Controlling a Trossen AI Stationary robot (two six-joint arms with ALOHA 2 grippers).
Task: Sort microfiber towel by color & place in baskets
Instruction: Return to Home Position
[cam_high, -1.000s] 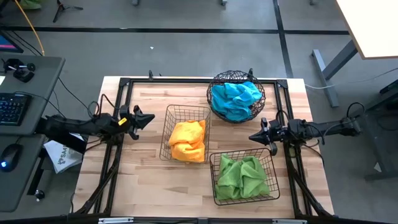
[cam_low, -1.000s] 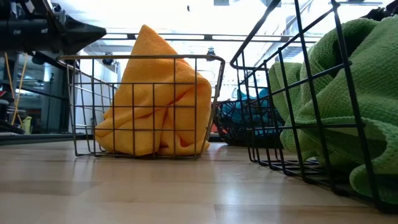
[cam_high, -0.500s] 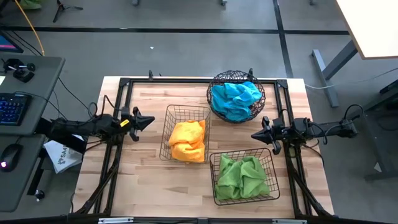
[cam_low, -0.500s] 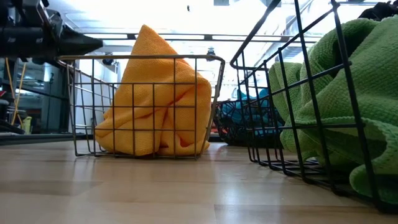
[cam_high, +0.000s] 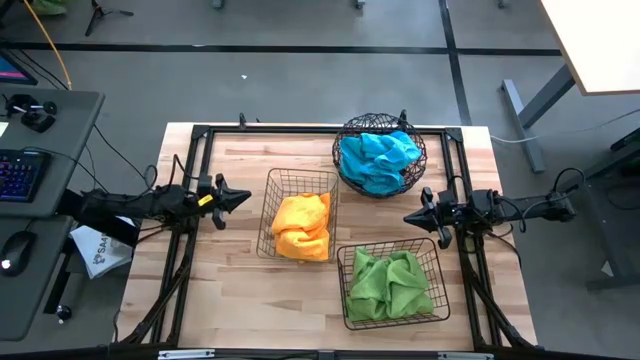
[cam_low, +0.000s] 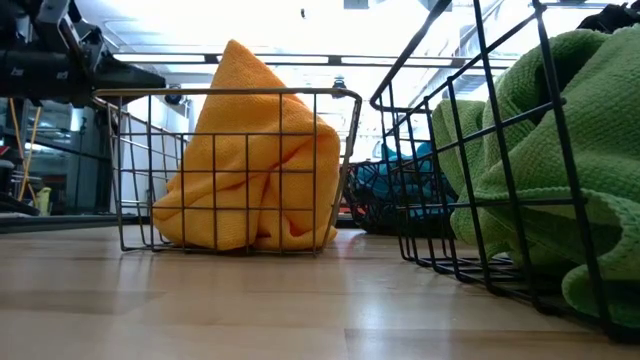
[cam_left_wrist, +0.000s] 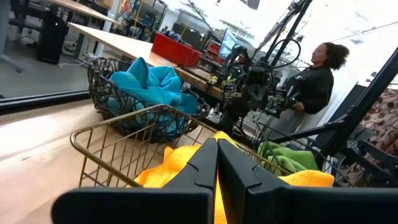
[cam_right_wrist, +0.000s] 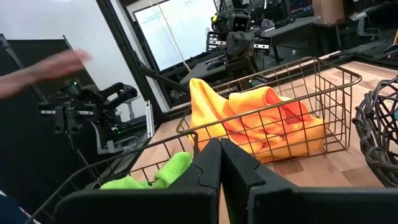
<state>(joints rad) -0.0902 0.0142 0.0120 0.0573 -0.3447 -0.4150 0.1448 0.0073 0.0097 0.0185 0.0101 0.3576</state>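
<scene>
Three wire baskets stand on the wooden table. A rectangular basket (cam_high: 300, 213) holds an orange towel (cam_high: 302, 225). A second rectangular basket (cam_high: 392, 285) holds a green towel (cam_high: 390, 282). The round basket (cam_high: 380, 155) holds a blue towel (cam_high: 378, 158). My left gripper (cam_high: 244, 198) is shut, hovers left of the orange basket and points at it; the left wrist view shows its fingers (cam_left_wrist: 217, 149) closed together. My right gripper (cam_high: 408, 217) is shut and hovers right of the baskets, between the round one and the green one, fingers (cam_right_wrist: 220, 146) closed.
A black frame (cam_high: 300, 130) runs round the tabletop. A side desk with a keyboard (cam_high: 20, 172) and mouse stands left of the table. A person (cam_left_wrist: 317, 81) stands beyond the table, and a blurred hand (cam_right_wrist: 43, 68) shows in the right wrist view.
My left gripper has sunk a little beside the orange basket, staying shut. The towels and baskets have not moved.
</scene>
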